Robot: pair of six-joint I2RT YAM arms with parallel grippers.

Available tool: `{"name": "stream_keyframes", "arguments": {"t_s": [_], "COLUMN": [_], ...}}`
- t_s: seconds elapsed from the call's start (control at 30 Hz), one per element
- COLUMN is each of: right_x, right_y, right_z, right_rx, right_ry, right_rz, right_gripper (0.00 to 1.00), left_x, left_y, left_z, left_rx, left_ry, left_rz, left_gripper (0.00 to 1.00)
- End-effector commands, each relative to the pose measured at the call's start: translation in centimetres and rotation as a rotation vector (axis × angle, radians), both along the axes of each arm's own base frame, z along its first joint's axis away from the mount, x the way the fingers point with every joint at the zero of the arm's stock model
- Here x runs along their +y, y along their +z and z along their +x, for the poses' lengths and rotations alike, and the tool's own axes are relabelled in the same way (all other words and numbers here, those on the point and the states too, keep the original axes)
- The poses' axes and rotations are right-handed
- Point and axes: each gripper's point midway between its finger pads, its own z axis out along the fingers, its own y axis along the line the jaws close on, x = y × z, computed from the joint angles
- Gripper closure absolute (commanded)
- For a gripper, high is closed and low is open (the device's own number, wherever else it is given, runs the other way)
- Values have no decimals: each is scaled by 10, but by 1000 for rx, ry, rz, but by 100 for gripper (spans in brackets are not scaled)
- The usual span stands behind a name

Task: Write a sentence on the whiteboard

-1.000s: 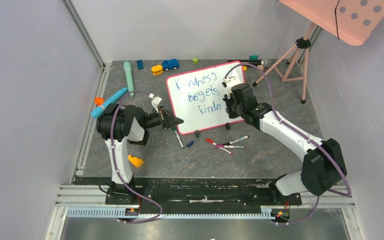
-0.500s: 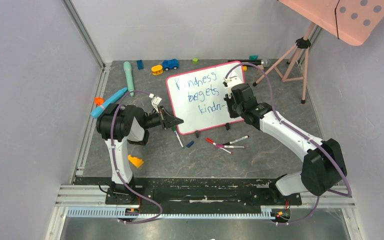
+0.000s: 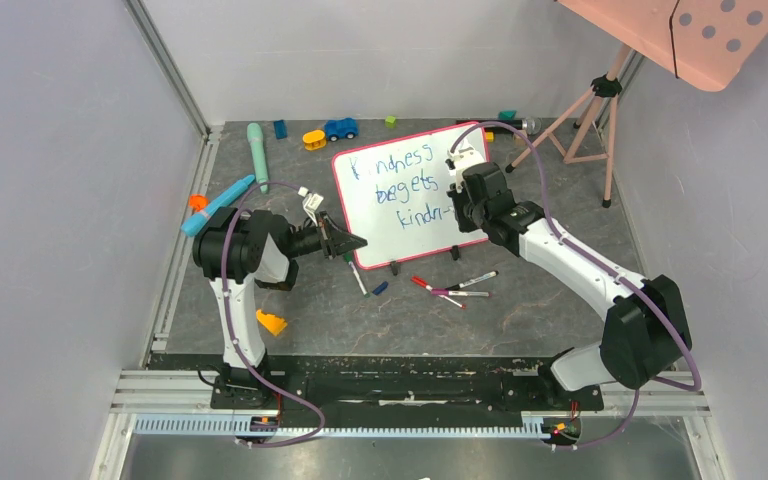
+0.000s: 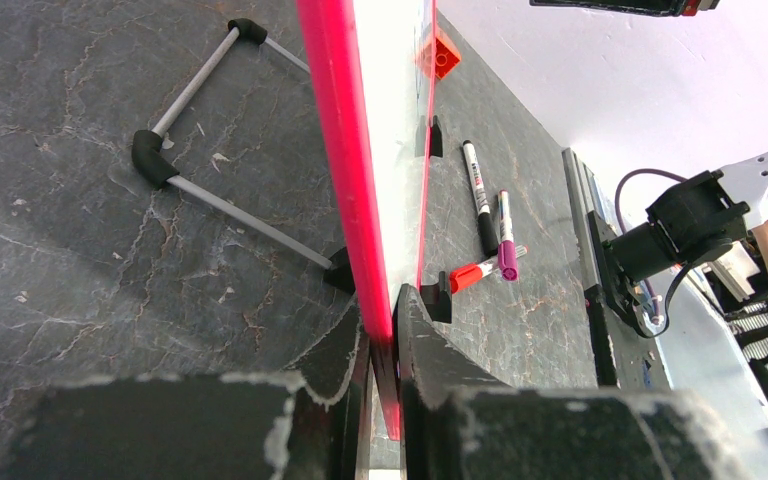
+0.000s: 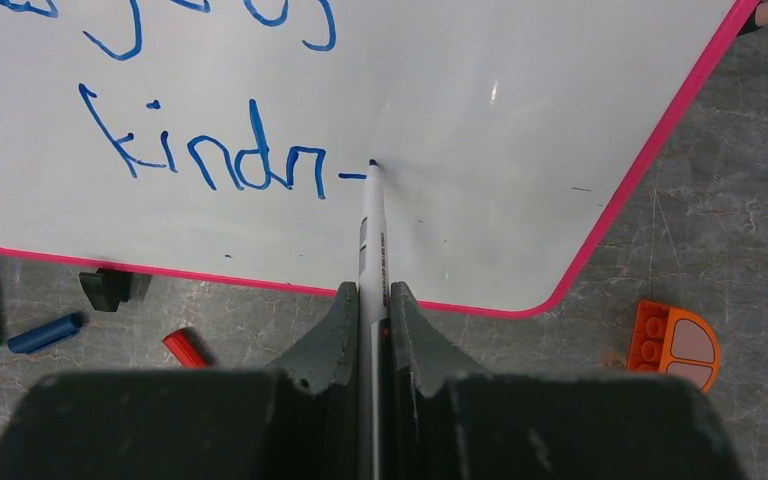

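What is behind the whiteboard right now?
The left wrist view shows a prop of grey rods with black elbow joints on the table behind the whiteboard. From above the board covers it, so anything further along is hidden.

The right gripper [image 5: 372, 305] pinches a white marker [image 5: 372, 235]; ahead, its tip seemingly touches the glossy pink-framed whiteboard [image 5: 520, 110] beside the blue handwritten sentence [image 5: 215, 160].

The left arm [image 3: 235, 320] and right arm [image 3: 570, 265] have white tubular links between bulky black joint housings. A thin purple cable [image 3: 490, 125] loops along each. The left gripper has dark, wedge-shaped fingers [image 5: 332, 330] with scuffed pale edges.
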Motion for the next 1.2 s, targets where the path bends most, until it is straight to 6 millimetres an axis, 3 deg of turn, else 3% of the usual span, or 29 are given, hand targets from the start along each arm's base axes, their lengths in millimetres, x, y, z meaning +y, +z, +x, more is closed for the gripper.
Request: {"name": "stream_keyframes", "arguments": {"t_s": [0.0,0.33,0.67,0.97,1.17], "right_x": [8,6,-8,-20,-12], "right_y": [10,-3,-17,-1,11], "right_z": [9,-3,-13,-3,-3], "right_rx": [-44,-16,15,-37,-56], "right_ry": [15,23,-5,-59,-29], "right_rz": [47,59,2,-42,3], "right_gripper": [100,100,100,100,100], "left_x": [14,14,14,15,14], "left_y": [-19,-19,-19,-19,-19], "left_z": [24,24,24,24,24], "left_rx": [-110,-110,-110,-109,-109], "left_ry": [121,121,122,124,124], "left_rz": [62,62,62,62,62], "left_gripper": [96,95,96,95,95]}}
